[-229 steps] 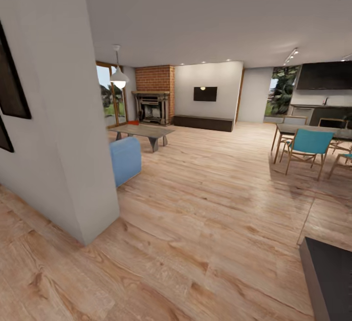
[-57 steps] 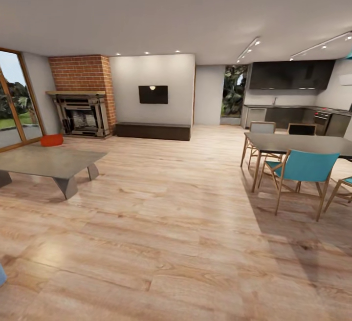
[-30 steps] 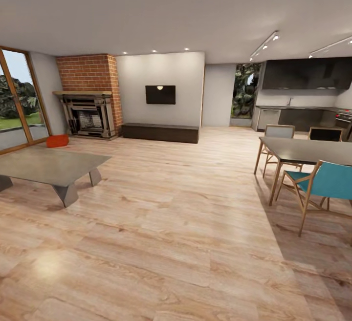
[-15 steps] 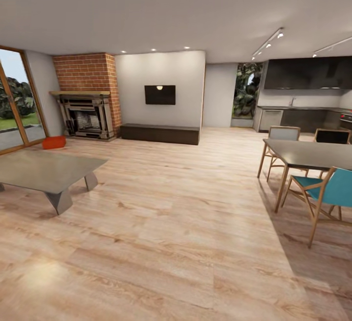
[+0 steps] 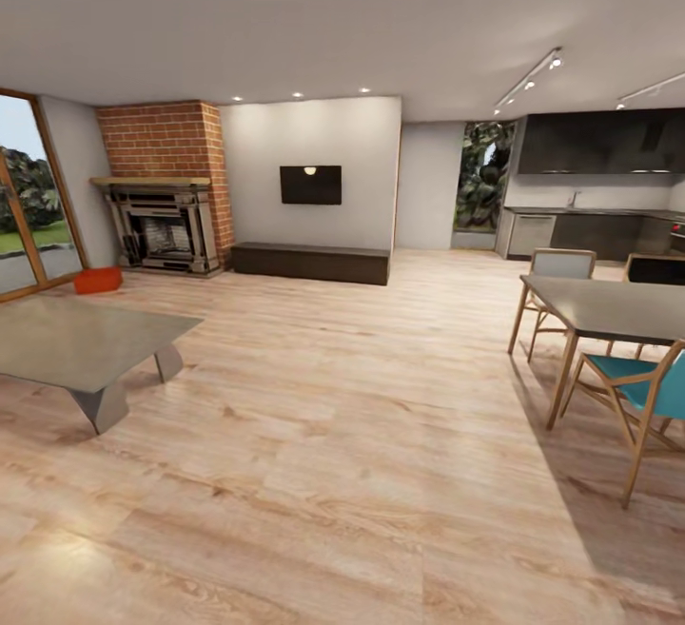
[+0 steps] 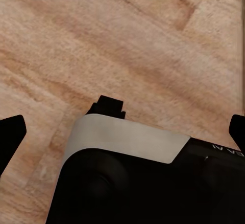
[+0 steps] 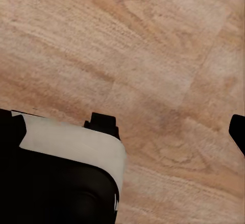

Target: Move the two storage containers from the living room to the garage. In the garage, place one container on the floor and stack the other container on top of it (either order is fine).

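Light wood-plank floor [image 5: 362, 435] w/ visible grain, slight sheen. Red brick fireplace [image 5: 164, 189] looks rough; low grey coffee table [image 5: 81, 340] smooth, matt. Small red-orange plastic bin [image 5: 98, 280] plain-walled; black wall TV [image 5: 310, 185] glossy.

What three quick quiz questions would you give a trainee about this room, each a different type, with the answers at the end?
1. True or false: the red-orange storage container sits on the wood floor near the brick fireplace.
2. What hangs on the wall above the long low bench? A) a black TV B) a mirror C) a clock
3. Fill in: in the head view, the dining table stands on the ____ side of the room.

Key: 1 true; 2 A; 3 right.
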You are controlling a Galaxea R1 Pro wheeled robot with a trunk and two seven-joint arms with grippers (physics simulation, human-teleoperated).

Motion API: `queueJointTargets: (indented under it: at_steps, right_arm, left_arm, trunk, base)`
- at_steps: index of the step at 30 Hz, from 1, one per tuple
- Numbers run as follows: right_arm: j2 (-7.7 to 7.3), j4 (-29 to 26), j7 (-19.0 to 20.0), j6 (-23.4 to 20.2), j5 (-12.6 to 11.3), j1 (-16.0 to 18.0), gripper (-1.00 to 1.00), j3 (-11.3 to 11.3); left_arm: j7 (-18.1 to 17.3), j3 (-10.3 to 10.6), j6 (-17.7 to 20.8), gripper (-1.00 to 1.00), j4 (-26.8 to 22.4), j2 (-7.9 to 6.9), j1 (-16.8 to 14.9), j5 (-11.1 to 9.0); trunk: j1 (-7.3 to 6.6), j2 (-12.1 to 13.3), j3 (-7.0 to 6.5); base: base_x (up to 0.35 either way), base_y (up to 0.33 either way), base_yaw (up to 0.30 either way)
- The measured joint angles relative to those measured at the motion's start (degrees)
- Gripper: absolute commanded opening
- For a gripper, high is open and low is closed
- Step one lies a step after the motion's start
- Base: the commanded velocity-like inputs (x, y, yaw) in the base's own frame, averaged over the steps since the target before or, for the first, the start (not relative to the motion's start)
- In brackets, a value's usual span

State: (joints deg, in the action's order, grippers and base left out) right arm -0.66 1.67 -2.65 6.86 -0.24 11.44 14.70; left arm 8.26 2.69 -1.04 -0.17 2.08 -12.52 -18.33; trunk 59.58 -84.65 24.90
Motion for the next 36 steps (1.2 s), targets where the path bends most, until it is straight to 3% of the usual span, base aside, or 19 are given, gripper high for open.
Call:
queueJointTargets:
  at_steps: [14, 23, 36]
  right_arm:
    - [0.1, 0.0, 0.0, 0.0, 0.0, 0.0, 1.0, 0.0]
    - [-0.27, 0.0, 0.0, 0.3, -0.5, 0.0, 1.0, -0.2]
    - [-0.35, 0.0, 0.0, 0.4, -0.4, 0.0, 1.0, -0.2]
  left_arm:
    - [0.0, 0.0, 0.0, 1.0, 0.1, 0.02, 0.0, 0.0]
    - [0.0, 0.0, 0.0, 1.0, 0.1, 0.01, 0.0, 0.0]
    - [0.0, 0.0, 0.0, 1.0, 0.1, 0.0, 0.0, 0.0]
  trunk:
    - [0.0, 0.0, 0.0]
    - [0.0, 0.0, 0.0]
    - [0.0, 0.0, 0.0]
  base:
    - [0.326, 0.0, 0.001]
    - [0.326, 0.0, 0.167]
    - [0.326, 0.0, 0.016]
